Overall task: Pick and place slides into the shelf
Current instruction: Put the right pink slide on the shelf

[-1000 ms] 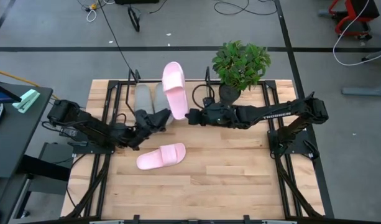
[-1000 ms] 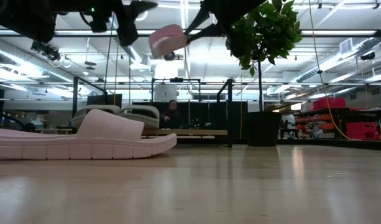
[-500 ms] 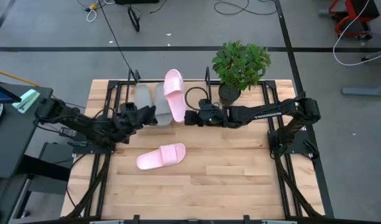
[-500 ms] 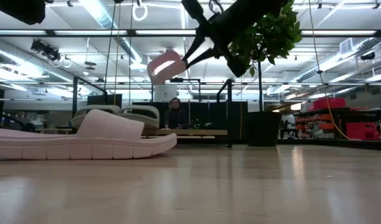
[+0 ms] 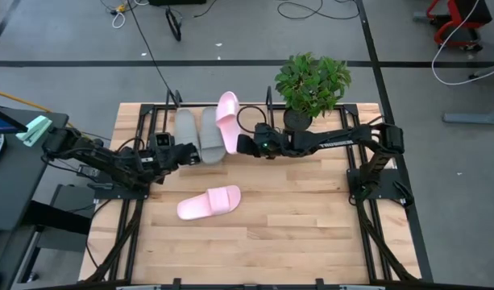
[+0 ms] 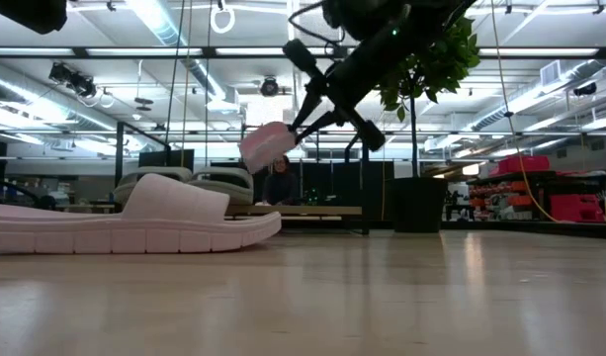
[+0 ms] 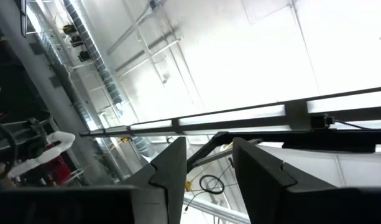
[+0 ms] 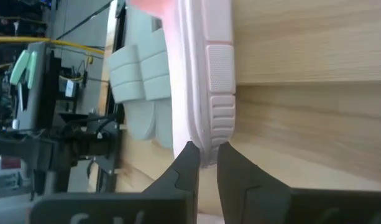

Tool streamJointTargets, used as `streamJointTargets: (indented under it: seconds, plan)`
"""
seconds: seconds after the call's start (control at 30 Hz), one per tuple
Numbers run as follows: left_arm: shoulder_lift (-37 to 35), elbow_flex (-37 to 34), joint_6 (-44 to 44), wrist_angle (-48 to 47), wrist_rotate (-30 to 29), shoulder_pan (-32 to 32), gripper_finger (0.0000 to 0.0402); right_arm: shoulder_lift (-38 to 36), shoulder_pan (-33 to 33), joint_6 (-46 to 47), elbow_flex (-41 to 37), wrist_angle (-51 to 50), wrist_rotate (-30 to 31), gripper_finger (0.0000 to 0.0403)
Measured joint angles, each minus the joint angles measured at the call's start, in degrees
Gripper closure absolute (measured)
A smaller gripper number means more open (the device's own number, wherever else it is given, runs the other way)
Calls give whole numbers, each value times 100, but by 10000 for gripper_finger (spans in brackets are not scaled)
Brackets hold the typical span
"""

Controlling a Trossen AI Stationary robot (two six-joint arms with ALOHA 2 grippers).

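Edgewise, the pale pink slide (image 5: 228,121) shows ribbed sole.

the high view looks straight down on the whole table (image 5: 311,234). the low view sits at board height, facing the room. the left wrist view tilts up at the ceiling. the right wrist view is close on a pink slide (image 8: 202,74), which the high and low views share.

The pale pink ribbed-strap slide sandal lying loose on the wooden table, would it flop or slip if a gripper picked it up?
The pale pink ribbed-strap slide sandal looks thick-soled, so probably springy rather than floppy. Its twin keeps its shape though the right gripper pinches only its sole edge, suggesting lightness. That narrow grip might let it pivot.
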Motion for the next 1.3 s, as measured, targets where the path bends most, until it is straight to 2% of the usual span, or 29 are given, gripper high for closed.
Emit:
streamJointTargets:
  seconds: [0.33,0.6,0.83,1.07,1.3]
  plan:
    - [0,0,-7,8,134,0,257,175,-274,265,0,191,-96,363]
    - [0,0,-9,8,135,0,269,175,-429,383,0,184,-123,362]
    - [0,0,-9,8,134,2,267,281,-481,494,13,161,-309,362]
    - [0,2,-10,3,134,2,259,422,-474,645,11,263,-262,359]
    - [0,2,-9,6,134,2,269,514,-474,741,7,295,-210,359]
